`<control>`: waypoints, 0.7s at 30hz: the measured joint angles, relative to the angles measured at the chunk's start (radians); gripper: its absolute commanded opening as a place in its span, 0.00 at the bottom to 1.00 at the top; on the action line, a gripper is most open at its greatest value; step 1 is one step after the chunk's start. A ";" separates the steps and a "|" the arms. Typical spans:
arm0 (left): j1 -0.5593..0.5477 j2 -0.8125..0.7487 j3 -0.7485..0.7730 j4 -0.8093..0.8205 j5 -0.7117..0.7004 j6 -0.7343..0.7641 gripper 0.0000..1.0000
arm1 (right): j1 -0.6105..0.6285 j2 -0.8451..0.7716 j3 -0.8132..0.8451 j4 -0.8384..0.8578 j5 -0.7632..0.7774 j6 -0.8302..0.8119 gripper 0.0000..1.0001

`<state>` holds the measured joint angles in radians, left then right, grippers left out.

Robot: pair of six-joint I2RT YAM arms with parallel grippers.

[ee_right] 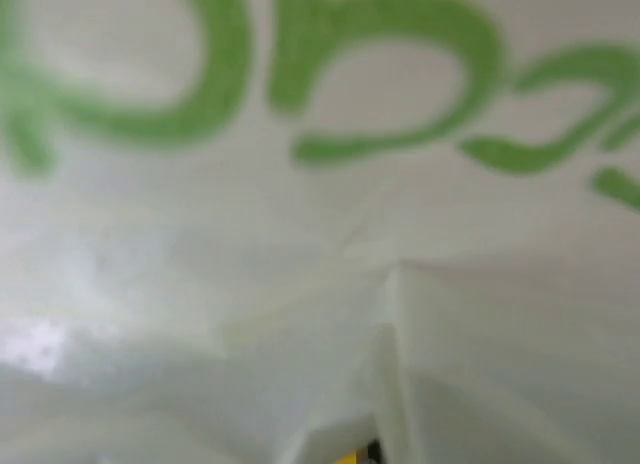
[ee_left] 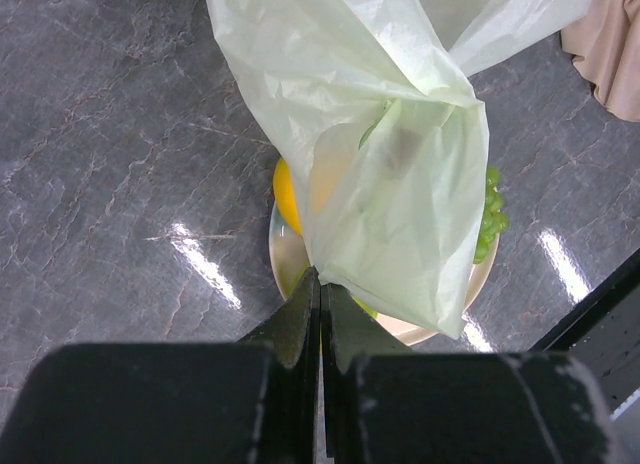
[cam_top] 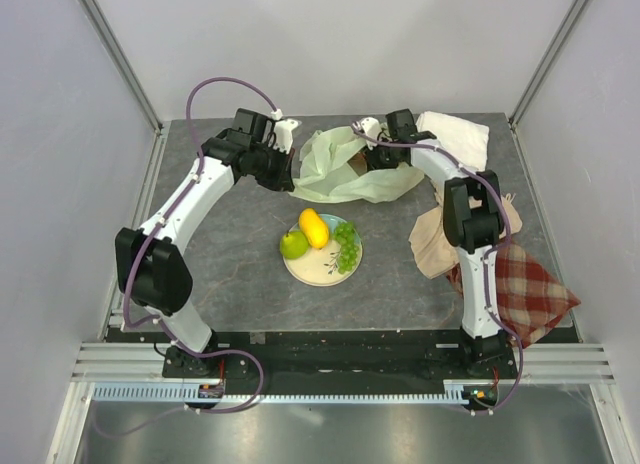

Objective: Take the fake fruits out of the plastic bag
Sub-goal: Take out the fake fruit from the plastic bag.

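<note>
**A:** What lies closest to the arm bases?

**B:** A plaid cloth (cam_top: 530, 289) at the near right corner of the desk (cam_top: 230, 244), with a beige cloth (cam_top: 432, 242) touching its far side. Toward the middle sits a plate (cam_top: 312, 274) carrying three fruits: a green pear (cam_top: 293, 245) on the left, a yellow mango (cam_top: 314, 227) touching it, and green grapes (cam_top: 346, 246) on the right.

**A:** And the plastic bag?

**B:** The plastic bag (cam_top: 345, 169) is just beyond the plate, slack and crumpled between the two arms. Its left edge is lifted, and the rest droops onto the desk.

**A:** Who has it?

**B:** The left pincer (ee_left: 320, 287) has its jaws pressed tight together on a fold of the film, which hangs from them over the plate in the left wrist view.

**A:** The other one?

**B:** The right pincer (cam_top: 368, 142) is at the bag's far right side, seemingly reaching into it. Its wrist camera sees only blurred film with green print, so I cannot tell how wide its jaws stand or whether they hold anything.

**A:** Anything farther back?

**B:** A white cloth (cam_top: 455, 136) lies at the far right, behind the right arm.
</note>
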<state>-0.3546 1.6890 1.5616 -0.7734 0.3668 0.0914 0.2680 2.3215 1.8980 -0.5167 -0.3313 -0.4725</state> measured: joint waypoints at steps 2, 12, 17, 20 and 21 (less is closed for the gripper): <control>0.000 0.003 0.000 0.000 0.000 0.000 0.02 | -0.006 -0.029 0.000 0.000 -0.024 0.022 0.22; 0.000 0.020 0.039 0.003 0.001 0.000 0.02 | -0.063 -0.257 0.051 0.069 -0.304 0.313 0.27; 0.000 0.050 0.123 0.005 0.005 -0.002 0.02 | -0.069 -0.305 0.002 0.164 -0.435 0.494 0.28; 0.000 0.076 0.187 0.005 0.010 -0.018 0.02 | -0.068 -0.305 -0.019 0.217 -0.527 0.610 0.29; 0.000 0.084 0.204 0.006 0.011 -0.021 0.01 | -0.067 -0.305 -0.025 0.233 -0.559 0.645 0.28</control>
<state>-0.3546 1.7733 1.7660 -0.7673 0.3779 0.0704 0.2012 2.0167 1.8732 -0.2836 -0.8902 0.1726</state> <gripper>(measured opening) 0.022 0.350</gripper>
